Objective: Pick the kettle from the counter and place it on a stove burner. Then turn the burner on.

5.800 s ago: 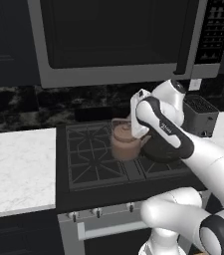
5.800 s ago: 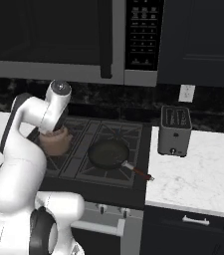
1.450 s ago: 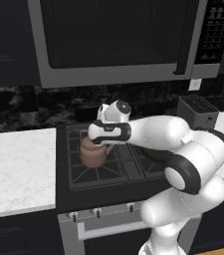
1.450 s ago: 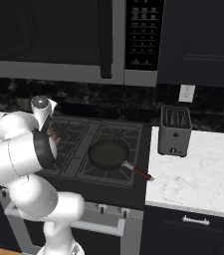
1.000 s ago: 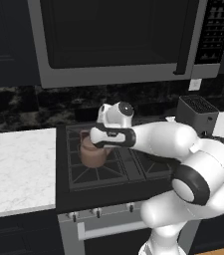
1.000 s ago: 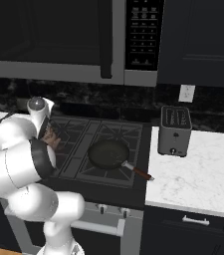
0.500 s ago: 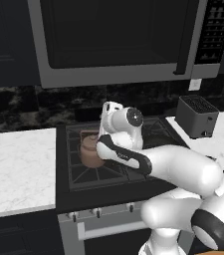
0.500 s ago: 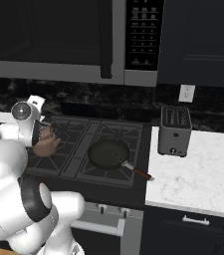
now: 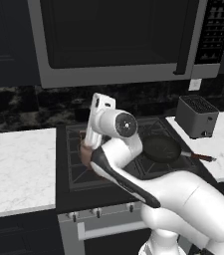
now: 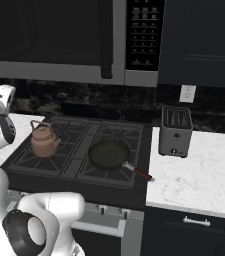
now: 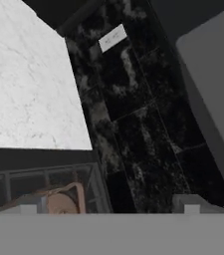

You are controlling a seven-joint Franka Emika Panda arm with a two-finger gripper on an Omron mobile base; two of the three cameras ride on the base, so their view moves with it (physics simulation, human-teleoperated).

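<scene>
The copper-brown kettle stands upright on the left-hand stove burner grate of the black cooktop, free of any grip. In the left base view my white arm covers most of the kettle. In the hand view my gripper is open and empty, and it faces the dark backsplash. The kettle's lid and arched handle sit low beside the left fingertip, apart from it. The white marble counter lies to the left of the stove.
A black frying pan rests on the right-hand burner, its handle pointing towards the right counter. A grey toaster stands there by the wall. Stove knobs line the front panel. A microwave hangs low over the cooktop.
My hand has lifted off the kettle and swung up and away from the wall, while the arm has folded closer to the cameras. The kettle has stayed on its burner.
</scene>
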